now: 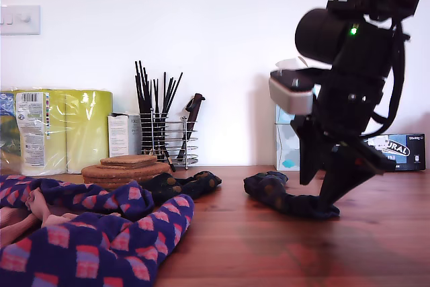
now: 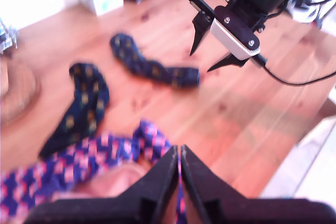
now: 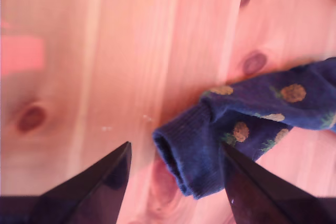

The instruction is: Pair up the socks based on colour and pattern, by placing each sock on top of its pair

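Second gripper (image 3: 176, 182) poised over cuff of dark navy knitted sock with brownish dots (image 3: 247, 124); jaws wide, empty.

Cuff between jaws on wooden desk (image 3: 79, 77); long axis runs off toward 2 o'clock in second wrist view. First gripper (image 2: 179, 156) far off, jaws closed, contents unclear. Matching dotted sock (image 2: 84, 103) well apart.

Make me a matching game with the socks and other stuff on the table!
Things:
1. dotted sock by the arm
2. diamond sock
3. paper rolls
4. my second gripper

Clues:
A. navy with pink patches, nearest the exterior camera
B. yellow wrapping, at the exterior view's left
C. jaws apart over a sock cuff
D. dark with small brownish dots, on the bare wood

Pairs: 1-D, 2-A, 3-B, 4-C
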`<state>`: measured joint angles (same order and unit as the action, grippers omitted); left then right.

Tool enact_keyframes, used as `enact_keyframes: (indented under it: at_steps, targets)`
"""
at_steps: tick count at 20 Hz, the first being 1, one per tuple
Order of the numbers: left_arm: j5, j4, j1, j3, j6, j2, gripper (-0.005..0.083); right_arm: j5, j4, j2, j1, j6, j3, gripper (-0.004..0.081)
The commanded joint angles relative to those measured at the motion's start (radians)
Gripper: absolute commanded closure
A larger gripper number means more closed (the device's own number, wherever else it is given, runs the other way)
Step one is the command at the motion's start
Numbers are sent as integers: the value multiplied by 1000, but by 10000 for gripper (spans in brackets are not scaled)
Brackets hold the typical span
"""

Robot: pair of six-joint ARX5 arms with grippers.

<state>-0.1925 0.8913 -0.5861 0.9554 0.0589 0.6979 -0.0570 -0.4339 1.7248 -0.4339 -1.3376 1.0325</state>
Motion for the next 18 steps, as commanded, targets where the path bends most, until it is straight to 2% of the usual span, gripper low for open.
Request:
enact_keyframes:
  at_steps: [1,5,8,10,11,14,15,18]
  targets:
    - [0,-2,3,-11,-6,-11,796,9,35,16,-2,-7,-7,284]
    - [3,-1,3,-11,-7,-11,796,5,99,54,-1,-33,-5,358]
    - [4,-1,3,-11,-8,-11,796,-8,121,79,3,-55,-4,480]
    - [4,0,3,-11,-10,-11,796,-9,130,91,5,-55,-4,499]
    - [4,0,3,-11,-11,-11,796,-11,131,93,5,-55,-4,549]
    - [4,0,3,-11,-10,-11,796,-11,145,96,4,-47,-3,787]
    - [4,0,3,-11,-10,-11,796,-9,142,95,4,-27,-3,782]
    - [6,0,3,-11,-6,-10,796,-7,79,95,-8,140,-3,782]
